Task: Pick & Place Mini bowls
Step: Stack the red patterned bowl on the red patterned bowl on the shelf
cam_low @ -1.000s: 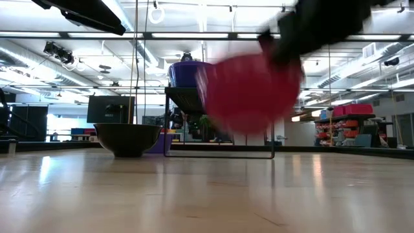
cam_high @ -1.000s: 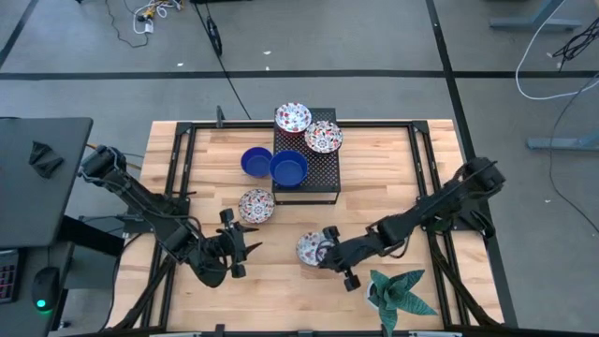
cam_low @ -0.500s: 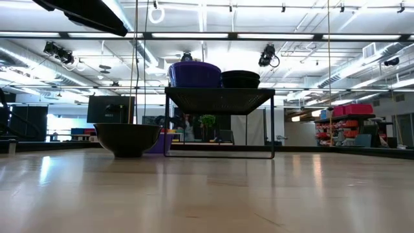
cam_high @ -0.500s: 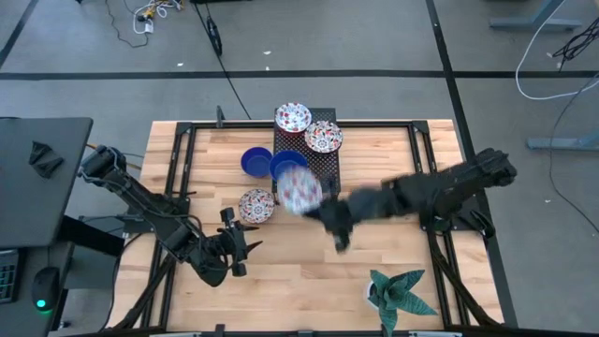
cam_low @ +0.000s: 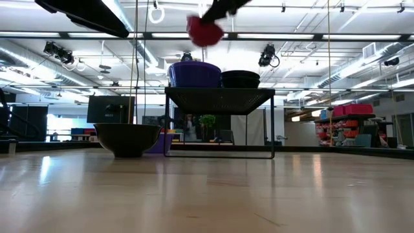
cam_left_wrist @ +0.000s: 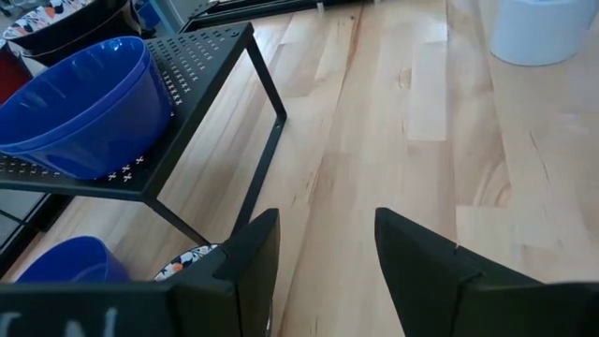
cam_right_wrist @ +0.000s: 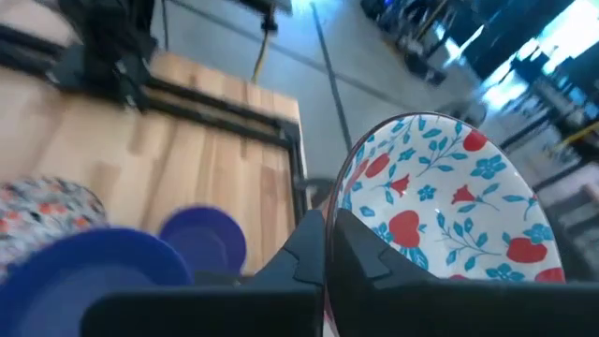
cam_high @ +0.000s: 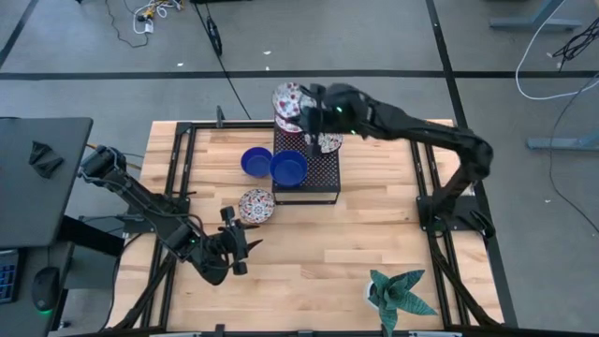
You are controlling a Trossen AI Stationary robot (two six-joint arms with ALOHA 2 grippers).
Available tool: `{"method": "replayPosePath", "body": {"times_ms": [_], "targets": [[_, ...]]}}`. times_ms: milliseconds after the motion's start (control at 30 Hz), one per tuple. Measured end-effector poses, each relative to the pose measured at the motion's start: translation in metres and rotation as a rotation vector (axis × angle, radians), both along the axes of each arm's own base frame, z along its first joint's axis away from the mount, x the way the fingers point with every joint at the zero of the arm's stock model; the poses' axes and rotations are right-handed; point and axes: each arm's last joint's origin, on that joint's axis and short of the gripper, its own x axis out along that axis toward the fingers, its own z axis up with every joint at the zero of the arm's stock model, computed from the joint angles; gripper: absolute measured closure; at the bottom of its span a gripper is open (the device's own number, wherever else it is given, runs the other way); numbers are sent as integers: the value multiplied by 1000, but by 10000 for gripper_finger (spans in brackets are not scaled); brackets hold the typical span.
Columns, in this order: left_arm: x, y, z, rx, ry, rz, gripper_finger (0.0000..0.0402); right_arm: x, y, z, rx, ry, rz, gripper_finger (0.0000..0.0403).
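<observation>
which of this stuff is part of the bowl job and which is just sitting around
Job:
floral bowl in right gripper
floral bowl on table
blue bowl on rack
blue bowl on table

Lying about:
potted plant
left gripper, waiting, open

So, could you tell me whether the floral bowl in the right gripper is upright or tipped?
Tipped. The right gripper pinches the floral bowl by its rim, its patterned inside facing sideways.
</observation>
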Motion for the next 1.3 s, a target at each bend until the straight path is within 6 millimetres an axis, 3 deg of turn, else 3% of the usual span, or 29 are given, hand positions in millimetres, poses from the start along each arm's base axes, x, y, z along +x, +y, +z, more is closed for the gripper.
{"method": "replayPosePath", "body": {"times_ms": [133,333,467,833,1300], "targets": [[1,1,0,1,2,5,220,13,-30,-27,27,67,-45,398],[0,1,0,-1,1,5,220,23,-52,-55,77,136,-64,398],[1,1,0,-2,1,6,220,27,-56,-65,92,161,-67,398],[0,1,0,-4,0,7,220,26,-60,-67,157,151,-111,397],[1,1,0,-5,-1,6,220,29,-64,-85,193,224,-126,395]]}}
